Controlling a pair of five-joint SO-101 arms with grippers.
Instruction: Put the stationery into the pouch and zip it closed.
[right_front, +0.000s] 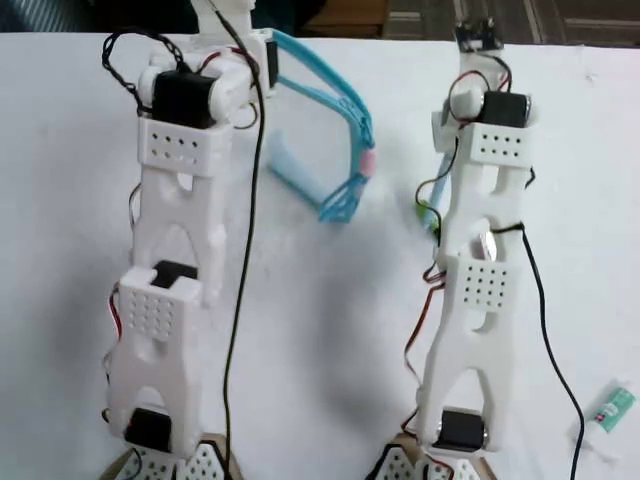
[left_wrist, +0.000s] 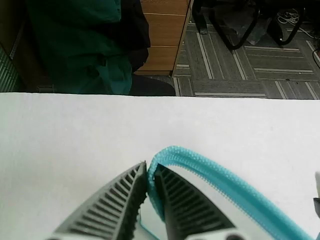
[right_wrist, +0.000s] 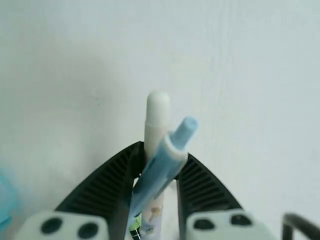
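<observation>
The pouch (right_front: 320, 150) is clear with a light blue zip edge and lies open at the back of the white table, between the two arms. My left gripper (left_wrist: 150, 182) is shut on the pouch's blue rim (left_wrist: 210, 175) and holds that edge up. In the right wrist view my right gripper (right_wrist: 159, 165) is shut on a blue pen (right_wrist: 162, 165) and a white pen (right_wrist: 156, 120) together, just above the table. From above, the pens (right_front: 436, 205) poke out beside the right arm, to the right of the pouch.
A small white and green item (right_front: 611, 408) lies at the table's front right. The table's far edge (left_wrist: 160, 95) runs behind the pouch, with floor and furniture beyond. Black cables hang along both arms.
</observation>
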